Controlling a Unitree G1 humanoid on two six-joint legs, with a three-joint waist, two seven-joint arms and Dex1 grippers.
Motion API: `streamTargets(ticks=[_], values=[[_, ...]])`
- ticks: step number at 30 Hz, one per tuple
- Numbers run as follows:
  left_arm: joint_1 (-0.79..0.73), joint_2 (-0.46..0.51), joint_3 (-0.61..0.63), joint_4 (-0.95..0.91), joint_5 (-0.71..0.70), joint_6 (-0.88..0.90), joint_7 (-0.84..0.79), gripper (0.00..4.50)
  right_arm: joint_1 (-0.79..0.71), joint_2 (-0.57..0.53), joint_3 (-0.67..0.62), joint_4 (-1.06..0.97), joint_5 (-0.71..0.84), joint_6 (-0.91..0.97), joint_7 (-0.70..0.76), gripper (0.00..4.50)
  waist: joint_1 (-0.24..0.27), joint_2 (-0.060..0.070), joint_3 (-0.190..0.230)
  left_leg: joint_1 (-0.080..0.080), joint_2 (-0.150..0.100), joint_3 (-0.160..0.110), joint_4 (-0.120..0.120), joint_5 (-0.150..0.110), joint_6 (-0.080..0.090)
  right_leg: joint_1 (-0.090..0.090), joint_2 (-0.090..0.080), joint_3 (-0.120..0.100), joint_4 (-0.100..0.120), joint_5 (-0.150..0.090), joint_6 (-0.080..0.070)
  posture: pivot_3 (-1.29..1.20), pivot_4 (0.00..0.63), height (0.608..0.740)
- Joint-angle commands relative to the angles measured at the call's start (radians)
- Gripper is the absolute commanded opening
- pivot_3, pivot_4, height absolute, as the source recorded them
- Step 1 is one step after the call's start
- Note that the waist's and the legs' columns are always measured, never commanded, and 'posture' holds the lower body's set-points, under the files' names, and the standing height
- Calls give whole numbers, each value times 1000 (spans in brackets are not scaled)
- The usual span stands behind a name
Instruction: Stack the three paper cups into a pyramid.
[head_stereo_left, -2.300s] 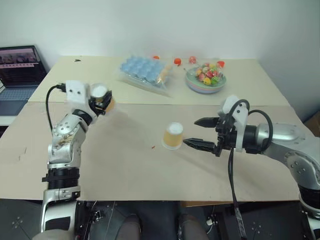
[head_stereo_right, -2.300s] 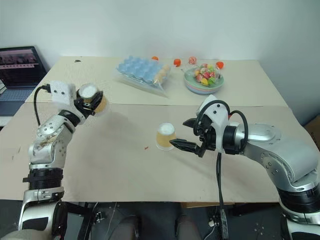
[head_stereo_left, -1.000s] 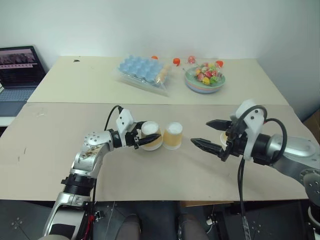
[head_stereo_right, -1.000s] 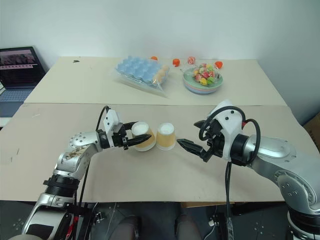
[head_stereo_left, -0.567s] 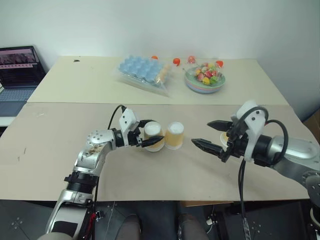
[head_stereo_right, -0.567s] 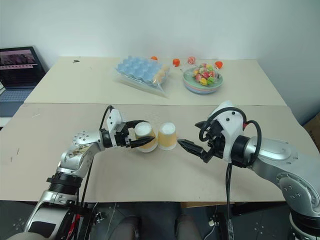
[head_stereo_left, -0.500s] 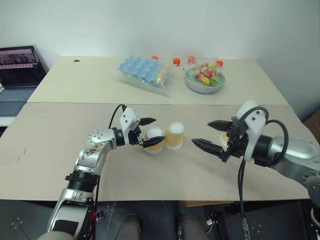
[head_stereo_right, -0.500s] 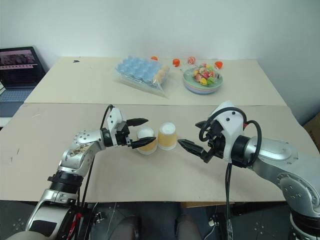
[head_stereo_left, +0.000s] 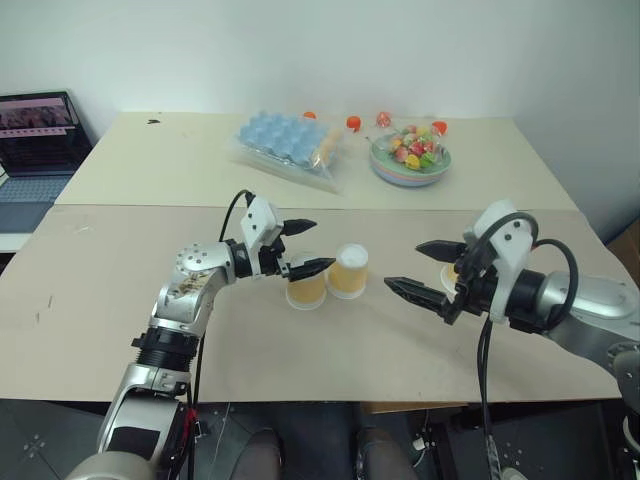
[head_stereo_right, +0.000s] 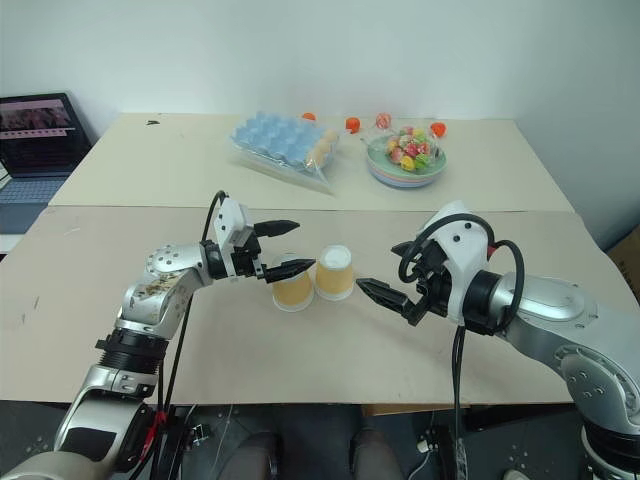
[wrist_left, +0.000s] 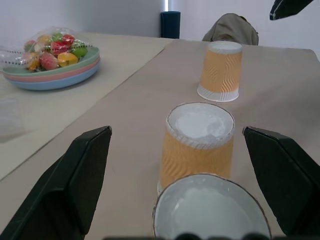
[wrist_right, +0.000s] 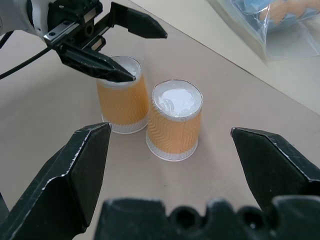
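Now two paper cups (head_stereo_left: 327, 279) upside down, side by side, touching, mid-table on the near tan board (head_stereo_left: 300, 350); white bases up. Third cup (wrist_left: 219, 77) also upside down, alone, well to the right of the pair, mostly hidden behind right gripper in head views. Left gripper (head_stereo_left: 298, 248) wide open just above the left cup of the pair, holding nothing, near finger over its base, far finger clear. Right gripper (head_stereo_left: 412, 266) wide open too, empty, pointing left at the pair, apart from it, w/ third cup just behind it. Far side: bowl (head_stereo_left: 410, 165) w/ coloured candies under clear wrap, some loose red bits (head_stereo_left: 354, 122) near it. Left of bowl, blue egg tray (head_stereo_left: 285, 140) in clear bag, something pale orange tucked at its right end. Far left, laptop (head_stereo_left: 38, 145), screen on.
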Motion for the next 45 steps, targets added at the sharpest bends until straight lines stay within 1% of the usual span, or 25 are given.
streamTargets(ticks=[1,4,6,10,13,14,19,23,25,27,30,32,35,38,40,42,45], values=[[-14,16,13,-56,-32,30,-18,4476,-16,-11,-24,-8,-8,-26,2,4500,0,0,0,0,0,0,0,0,0,0,0,0,0,0,0,0,150,740],[-1,33,23,-86,-50,45,-45,4476,-16,-8,-23,-6,-11,-27,3,4500,0,0,0,0,0,0,0,0,0,0,0,0,0,0,0,0,150,740],[-18,36,51,-95,-77,72,-27,4476,-13,-5,-19,-7,-15,-29,3,4500,0,0,0,0,0,0,0,0,0,0,0,0,0,0,0,0,150,740],[-59,44,77,-96,-88,53,-23,4476,-12,-1,-16,-5,-17,-32,3,4500,2,0,0,0,0,0,0,0,0,0,0,0,0,0,0,0,150,740],[-135,50,110,-136,-151,151,0,4476,-16,2,-7,3,-25,-40,11,4500,3,0,0,0,0,0,0,0,0,0,0,0,0,0,0,0,150,740],[-146,60,113,-175,-190,207,-10,4476,-21,4,-1,7,-30,-44,15,4500,3,0,0,0,0,0,0,0,0,0,0,0,0,0,0,0,150,740],[-160,107,108,-280,-274,346,-30,4476,-32,11,12,26,-47,-62,36,4500,-3,0,0,0,0,0,0,0,0,0,0,0,0,0,0,0,150,740],[-215,151,120,-318,-357,477,-46,4476,-16,-27,-35,46,-44,-74,95,4500,-3,0,0,1,1,0,0,0,0,0,1,0,1,0,0,0,150,740],[-245,199,133,-341,-427,569,-80,4476,-3,-62,-79,58,-35,-73,136,4500,-2,0,0,0,1,0,0,0,0,0,1,0,1,0,0,0,150,740],[-253,254,132,-357,-447,604,-108,4476,16,-90,-121,70,-34,-70,159,4500,-2,0,0,0,0,0,0,0,0,0,1,0,0,0,1,0,150,740],[-228,332,125,-385,-443,610,-147,4476,72,-123,-193,73,-40,-60,174,4500,-2,0,0,0,0,0,0,0,1,0,0,0,-1,-1,1,0,150,740],[-211,362,132,-398,-452,618,-153,4476,119,-132,-250,66,-33,-48,175,4500,-1,0,0,0,1,0,0,0,1,0,1,0,-1,-1,1,0,150,740],[-188,380,133,-417,-448,607,-154,4476,208,-126,-356,60,-30,-38,171,4500,1,0,0,0,1,0,0,0,1,0,1,0,0,-1,1,0,150,740],[-187,369,134,-421,-455,615,-135,4476,292,-117,-423,82,-80,-71,188,4500,5,0,0,0,1,0,0,0,1,0,1,0,0,-1,1,0,150,740],[-188,361,132,-427,-464,623,-128,4476,368,-105,-446,103,-139,-122,212,4500,5,0,0,0,0,0,0,0,1,1,0,0,-1,-1,1,0,150,740],[-189,354,134,-431,-475,633,-123,4476,409,-79,-456,120,-168,-163,226,4500,3,0,0,0,0,0,1,0,1,1,0,0,-1,-1,1,0,150,740],[-196,354,129,-431,-488,647,-125,4476,464,-16,-423,205,-282,-295,235,4500,-4,0,0,1,0,2,0,0,1,1,1,2,0,-1,1,0,150,740]])
